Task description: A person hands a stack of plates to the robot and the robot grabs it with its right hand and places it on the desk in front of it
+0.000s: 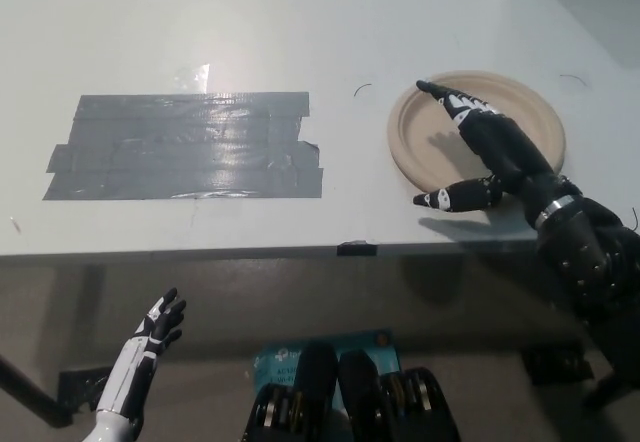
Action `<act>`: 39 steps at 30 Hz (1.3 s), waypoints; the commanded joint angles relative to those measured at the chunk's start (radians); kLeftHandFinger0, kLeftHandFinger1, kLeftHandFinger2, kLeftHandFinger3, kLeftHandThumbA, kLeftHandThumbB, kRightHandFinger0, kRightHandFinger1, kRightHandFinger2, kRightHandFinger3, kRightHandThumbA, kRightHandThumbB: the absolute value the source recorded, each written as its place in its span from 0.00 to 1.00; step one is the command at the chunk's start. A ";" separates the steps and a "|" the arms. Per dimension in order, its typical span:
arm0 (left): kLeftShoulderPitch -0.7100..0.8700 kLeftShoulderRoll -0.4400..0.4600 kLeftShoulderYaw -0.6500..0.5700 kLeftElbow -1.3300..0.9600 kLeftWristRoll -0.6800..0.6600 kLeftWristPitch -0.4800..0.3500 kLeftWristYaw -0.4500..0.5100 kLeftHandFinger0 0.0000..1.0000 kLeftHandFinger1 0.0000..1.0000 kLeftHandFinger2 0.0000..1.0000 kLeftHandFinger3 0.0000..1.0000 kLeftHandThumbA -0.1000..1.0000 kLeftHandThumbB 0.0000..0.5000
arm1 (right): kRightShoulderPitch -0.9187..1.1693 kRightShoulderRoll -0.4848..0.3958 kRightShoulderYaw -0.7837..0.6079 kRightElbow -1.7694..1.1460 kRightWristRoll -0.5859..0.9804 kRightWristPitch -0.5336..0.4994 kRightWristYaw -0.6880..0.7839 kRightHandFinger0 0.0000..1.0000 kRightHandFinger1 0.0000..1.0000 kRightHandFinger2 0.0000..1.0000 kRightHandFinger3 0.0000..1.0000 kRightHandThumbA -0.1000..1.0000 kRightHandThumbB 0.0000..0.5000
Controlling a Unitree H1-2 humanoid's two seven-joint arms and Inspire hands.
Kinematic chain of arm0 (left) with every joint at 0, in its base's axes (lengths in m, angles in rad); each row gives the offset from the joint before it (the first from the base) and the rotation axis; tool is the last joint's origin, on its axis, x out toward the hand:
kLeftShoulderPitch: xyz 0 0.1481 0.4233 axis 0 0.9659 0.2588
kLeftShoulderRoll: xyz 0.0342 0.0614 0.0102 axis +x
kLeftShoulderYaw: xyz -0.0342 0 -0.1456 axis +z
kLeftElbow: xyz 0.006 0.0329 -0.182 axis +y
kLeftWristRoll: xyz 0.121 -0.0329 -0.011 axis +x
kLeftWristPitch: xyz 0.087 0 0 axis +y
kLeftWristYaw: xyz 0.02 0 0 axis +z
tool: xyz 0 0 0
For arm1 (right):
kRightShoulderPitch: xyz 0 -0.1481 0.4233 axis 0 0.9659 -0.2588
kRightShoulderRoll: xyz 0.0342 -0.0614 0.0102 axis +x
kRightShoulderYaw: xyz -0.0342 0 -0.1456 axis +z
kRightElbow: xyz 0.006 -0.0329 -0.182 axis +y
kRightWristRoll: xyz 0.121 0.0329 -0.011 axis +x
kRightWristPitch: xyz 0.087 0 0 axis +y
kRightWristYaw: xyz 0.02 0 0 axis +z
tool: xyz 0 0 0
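A tan stack of plates (440, 132) lies flat on the white desk (300, 32) at the right. My black right hand (485, 152) hovers over the plates' near right part, open, fingers spread and pointing toward the far left, thumb stretched out over the desk just in front of the plates. It holds nothing. My white left hand (150, 337) rests below the desk's front edge at the lower left, open, fingers apart.
A large patch of grey tape strips (185, 145) covers the desk's left middle. A small dark tape tab (357, 249) sits on the desk's front edge. A shadow's edge runs diagonally across the desk's far right.
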 commanded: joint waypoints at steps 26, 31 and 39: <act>-0.047 -0.004 -0.002 -0.038 -0.007 -0.046 -0.004 1.00 1.00 1.00 1.00 1.00 0.43 | 0.485 -0.041 -0.308 -1.023 0.773 0.050 -0.018 1.00 1.00 1.00 1.00 0.98 1.00; -0.038 -0.009 0.003 -0.047 -0.021 -0.041 -0.004 1.00 1.00 1.00 1.00 1.00 0.42 | 0.585 0.032 -0.313 -0.845 0.743 -0.027 0.027 1.00 1.00 1.00 1.00 1.00 0.91; -0.020 -0.017 0.003 -0.043 -0.016 -0.067 0.004 1.00 1.00 1.00 1.00 1.00 0.41 | 0.644 0.137 -0.307 -0.536 0.649 -0.105 0.062 1.00 1.00 1.00 1.00 1.00 0.59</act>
